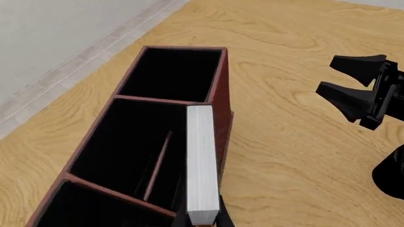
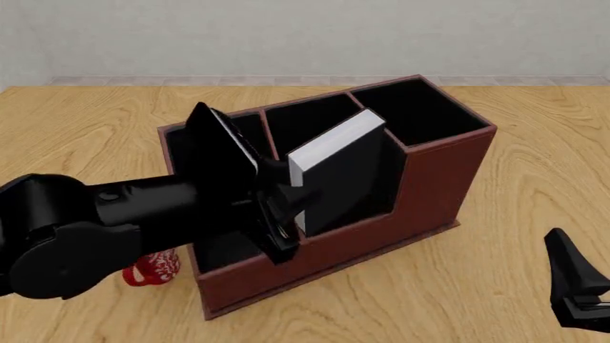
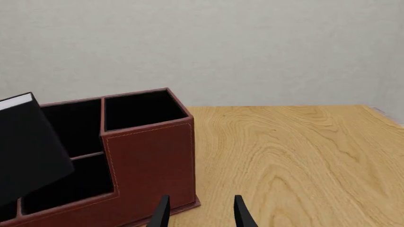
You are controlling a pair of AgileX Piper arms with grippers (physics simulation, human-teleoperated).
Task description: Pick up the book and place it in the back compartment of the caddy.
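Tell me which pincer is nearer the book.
Left. The left pincer grips the book above the caddy; the right pincer sits open, off beyond the caddy's right end.

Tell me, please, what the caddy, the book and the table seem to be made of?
Caddy: reddish-brown leather-look shell, faint pale seam stitching, matte black lining. Book: plain matte black covers, probably board, white paper page block. Table: light wood with visible grain, perhaps only veneer.

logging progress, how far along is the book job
Done: the left gripper has the book lifted off the table. In hand: it hangs tilted over the caddy, above the middle section. Left: lowering it into the back compartment and releasing. The right gripper is open, idle.
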